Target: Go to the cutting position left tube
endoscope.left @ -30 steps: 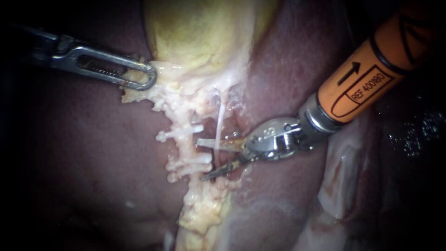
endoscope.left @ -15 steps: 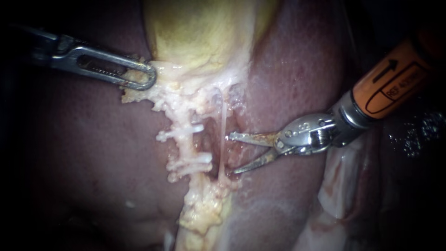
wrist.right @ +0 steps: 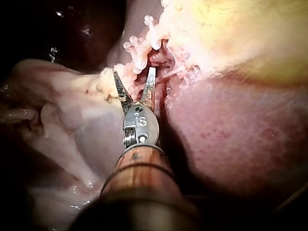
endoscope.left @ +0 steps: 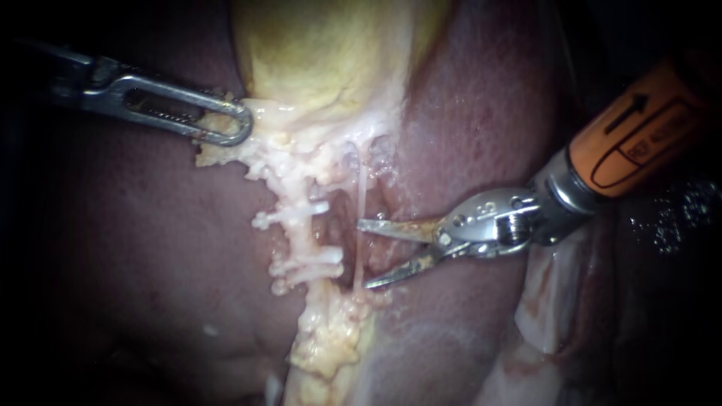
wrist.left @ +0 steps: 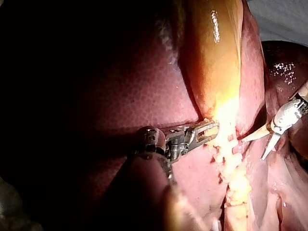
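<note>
My right instrument [endoscope.left: 362, 254] comes in from the upper right with its two blades spread apart, gripping nothing. Their tips reach a thin pale strand [endoscope.left: 360, 197] and lie near the left tube [endoscope.left: 303, 242], which runs down from the gallbladder [endoscope.left: 323, 53] with white clips [endoscope.left: 289, 217] across it. My left instrument [endoscope.left: 242, 125] is clamped on pale tissue [endoscope.left: 218, 150] at the gallbladder's lower edge, beside the liver [endoscope.left: 150, 248].

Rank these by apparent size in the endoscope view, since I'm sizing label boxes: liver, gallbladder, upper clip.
1. liver, fills most of the view.
2. gallbladder, cut off by the top edge.
3. upper clip, by far the smallest.
</note>
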You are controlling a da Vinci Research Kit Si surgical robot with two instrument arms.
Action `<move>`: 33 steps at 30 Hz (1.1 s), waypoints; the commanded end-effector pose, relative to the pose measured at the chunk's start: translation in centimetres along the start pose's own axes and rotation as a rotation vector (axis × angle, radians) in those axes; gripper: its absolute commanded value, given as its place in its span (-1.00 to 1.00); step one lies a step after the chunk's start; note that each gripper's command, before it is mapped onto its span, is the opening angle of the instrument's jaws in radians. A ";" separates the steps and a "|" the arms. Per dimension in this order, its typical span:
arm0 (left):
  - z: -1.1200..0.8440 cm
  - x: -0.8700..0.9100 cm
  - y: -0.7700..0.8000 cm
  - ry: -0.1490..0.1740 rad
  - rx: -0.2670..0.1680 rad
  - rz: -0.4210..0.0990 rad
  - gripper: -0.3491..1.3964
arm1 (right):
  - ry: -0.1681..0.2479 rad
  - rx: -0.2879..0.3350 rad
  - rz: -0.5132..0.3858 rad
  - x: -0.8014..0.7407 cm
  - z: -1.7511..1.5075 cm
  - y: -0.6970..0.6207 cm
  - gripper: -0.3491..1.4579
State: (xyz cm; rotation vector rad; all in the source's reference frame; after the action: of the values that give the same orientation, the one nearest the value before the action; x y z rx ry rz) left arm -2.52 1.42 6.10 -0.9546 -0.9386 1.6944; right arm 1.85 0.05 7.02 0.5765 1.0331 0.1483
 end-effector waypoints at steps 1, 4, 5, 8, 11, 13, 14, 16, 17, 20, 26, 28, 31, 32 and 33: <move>0.00 0.00 0.00 0.000 0.000 0.000 -1.00 | -0.002 0.000 -0.003 -0.02 0.03 0.01 0.78; 0.00 0.00 0.00 0.000 0.000 0.000 -1.00 | -0.003 0.013 0.007 -0.09 0.11 0.06 0.78; 0.00 0.00 0.00 0.000 0.000 0.000 -1.00 | -0.003 0.019 0.006 -0.11 0.14 0.08 0.78; -0.01 0.00 0.01 0.000 0.000 0.000 -1.00 | 0.000 0.031 0.006 -0.16 0.21 0.11 0.78; 0.00 0.00 0.01 0.000 0.000 0.000 -1.00 | 0.002 0.036 0.005 -0.19 0.26 0.15 0.78; -0.01 0.00 0.01 0.000 0.000 0.000 -1.00 | 0.008 0.035 0.004 -0.20 0.28 0.17 0.80; -0.01 0.00 0.01 0.000 0.000 0.000 -1.00 | 0.008 0.035 0.004 -0.20 0.29 0.18 0.80; -0.01 0.00 0.01 -0.001 0.000 0.000 -1.00 | 0.020 0.036 0.002 -0.20 0.30 0.20 0.82; -0.01 0.00 0.01 -0.001 0.000 0.000 -1.00 | 0.023 0.038 0.000 -0.20 0.30 0.21 0.82; -0.01 0.00 0.01 -0.001 0.000 0.000 -1.00 | 0.038 0.051 -0.010 -0.18 0.34 0.24 0.84; -0.01 -0.01 0.01 -0.001 0.000 0.000 -1.00 | 0.070 0.094 -0.038 -0.08 0.49 0.28 0.82; -0.01 -0.01 0.01 -0.001 0.000 0.000 -1.00 | 0.077 0.104 -0.046 -0.04 0.55 0.29 0.82; -0.01 -0.01 0.01 -0.001 0.000 0.000 -1.00 | 0.098 0.116 -0.054 0.03 0.63 0.30 0.82; -0.01 -0.01 0.01 -0.001 0.000 0.000 -1.00 | 0.104 0.120 -0.050 0.04 0.65 0.29 0.82; -0.01 -0.01 0.01 -0.001 0.000 0.000 -1.00 | 0.107 0.126 -0.048 0.06 0.68 0.29 0.82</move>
State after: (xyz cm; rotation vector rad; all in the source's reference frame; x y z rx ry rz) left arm -2.51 1.42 6.09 -0.9544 -0.9397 1.6948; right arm 2.52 0.06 7.38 0.6648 1.1710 0.0674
